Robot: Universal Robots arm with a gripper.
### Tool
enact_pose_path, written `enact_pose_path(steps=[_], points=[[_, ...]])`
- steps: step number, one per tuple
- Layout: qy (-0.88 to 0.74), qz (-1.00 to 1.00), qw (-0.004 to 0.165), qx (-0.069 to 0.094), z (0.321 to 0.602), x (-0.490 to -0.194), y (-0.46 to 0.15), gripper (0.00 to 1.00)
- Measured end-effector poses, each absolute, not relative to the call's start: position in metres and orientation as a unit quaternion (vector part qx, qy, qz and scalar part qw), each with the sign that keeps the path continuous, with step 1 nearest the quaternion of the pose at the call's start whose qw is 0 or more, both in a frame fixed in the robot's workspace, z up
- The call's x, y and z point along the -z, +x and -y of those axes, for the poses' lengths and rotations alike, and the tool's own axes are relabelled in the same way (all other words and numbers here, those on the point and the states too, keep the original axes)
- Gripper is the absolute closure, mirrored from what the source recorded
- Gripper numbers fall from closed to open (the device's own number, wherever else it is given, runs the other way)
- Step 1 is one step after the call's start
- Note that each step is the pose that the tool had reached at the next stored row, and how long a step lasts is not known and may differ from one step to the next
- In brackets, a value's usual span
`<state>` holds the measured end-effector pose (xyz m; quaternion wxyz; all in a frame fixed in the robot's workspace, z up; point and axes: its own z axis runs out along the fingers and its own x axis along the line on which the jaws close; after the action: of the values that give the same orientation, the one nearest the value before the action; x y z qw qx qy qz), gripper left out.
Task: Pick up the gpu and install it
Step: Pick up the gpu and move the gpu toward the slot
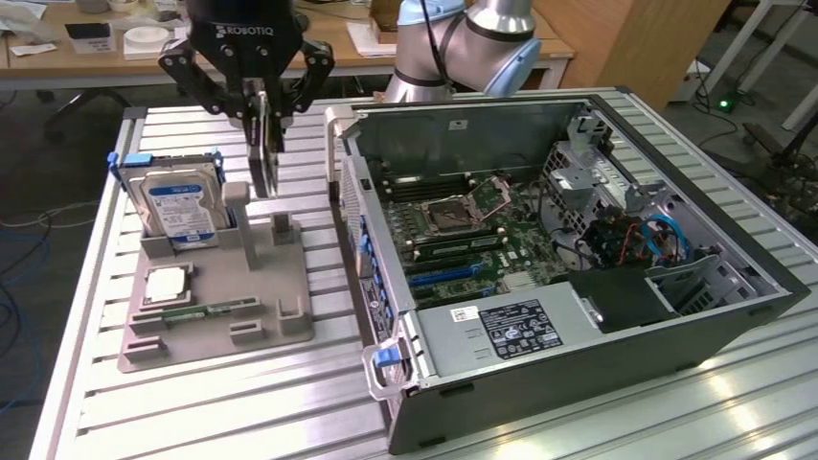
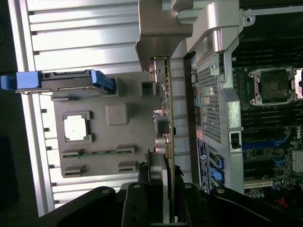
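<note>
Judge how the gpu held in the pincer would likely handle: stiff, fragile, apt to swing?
Probably stiff: the gpu hangs straight below the pincer. Likely fragile: thin board with exposed parts. It may pivot, gripped only at its upper edge.

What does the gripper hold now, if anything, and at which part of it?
The gripper holds the gpu, shut on its upper edge; the card hangs upright beneath it.

This looks like a robot lab or workshop. A robot arm [image 1: 492, 38] stands at a metal table [image 1: 614, 422] with long grooves. Its gripper [image 1: 261, 113] holds the gpu [image 1: 264, 161] near an open computer case [image 1: 562, 240]. Spare parts sit in a gray holder [image 1: 217, 316]. Wooden desks [image 1: 52, 62] stand behind, and loose cables [image 1: 19, 316] lie on the floor.
</note>
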<state>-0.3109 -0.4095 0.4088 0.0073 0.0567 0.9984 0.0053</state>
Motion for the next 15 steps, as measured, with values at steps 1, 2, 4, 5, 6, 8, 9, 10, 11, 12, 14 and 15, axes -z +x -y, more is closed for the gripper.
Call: enact_pose_path(steps=[1, 2, 4, 5, 6, 8, 9, 10, 11, 12, 14, 15], points=[[0.057, -0.998, 0.007, -0.005, 0.410, -0.409, -0.309, 0.71], [0.057, -0.998, 0.007, -0.005, 0.410, -0.409, -0.307, 0.71], [0.057, -0.998, 0.007, -0.005, 0.410, -0.409, -0.301, 0.71], [0.057, -0.998, 0.007, -0.005, 0.410, -0.409, -0.298, 0.71], [0.056, -0.998, 0.007, -0.005, 0.410, -0.409, -0.295, 0.71], [0.056, -0.998, 0.007, -0.005, 0.410, -0.409, -0.289, 0.71], [0.056, -0.998, 0.007, -0.005, 0.410, -0.409, -0.286, 0.71], [0.056, -0.998, 0.007, -0.005, 0.410, -0.409, -0.283, 0.71], [0.056, -0.998, 0.007, -0.005, 0.410, -0.409, -0.280, 0.71], [0.056, -0.998, 0.007, -0.005, 0.410, -0.409, -0.277, 0.71], [0.056, -0.998, 0.007, -0.005, 0.410, -0.409, -0.270, 0.71], [0.056, -0.998, 0.007, -0.005, 0.410, -0.409, -0.267, 0.71]])
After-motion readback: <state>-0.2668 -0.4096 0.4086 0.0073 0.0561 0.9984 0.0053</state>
